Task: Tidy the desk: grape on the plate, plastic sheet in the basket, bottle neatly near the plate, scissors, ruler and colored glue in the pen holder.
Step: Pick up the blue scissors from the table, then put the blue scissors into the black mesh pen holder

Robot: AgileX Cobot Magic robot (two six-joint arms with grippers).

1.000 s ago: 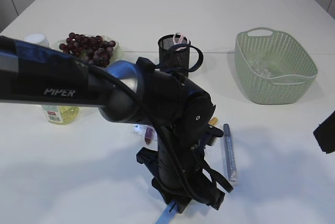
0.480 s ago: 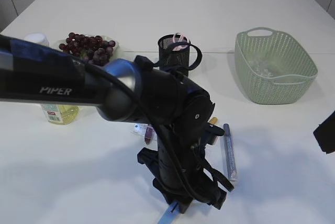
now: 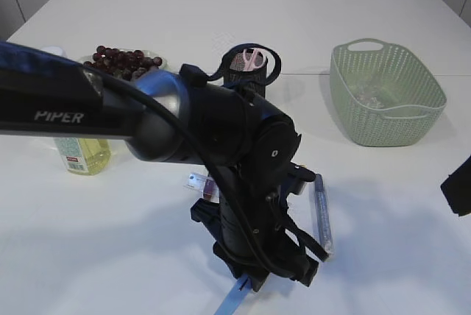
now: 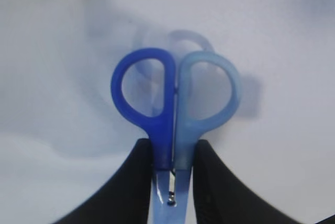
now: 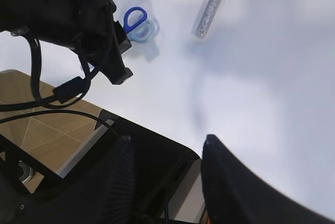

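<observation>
we see left gripper (image 4: 172,169) clamped on blue scissors (image 4: 175,103), arm raised slightly since before, right gripper (image 5: 165,150) jaws apart, empty

Blue scissors (image 4: 175,103) clamped at the pivot between black jaws, two-tone handle loops closed side by side.

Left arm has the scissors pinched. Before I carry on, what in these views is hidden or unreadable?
- Scissors blades: left wrist view, cut off below the pivot by the fingers and frame edge.
- Ruler: exterior view, largely hidden behind the left arm.
- Pen holder contents: only pink handles show; the arm's cable crosses it.
- Basket contents: too small to identify through the weave.
- Bottle: its upper part is hidden behind the arm.
</observation>
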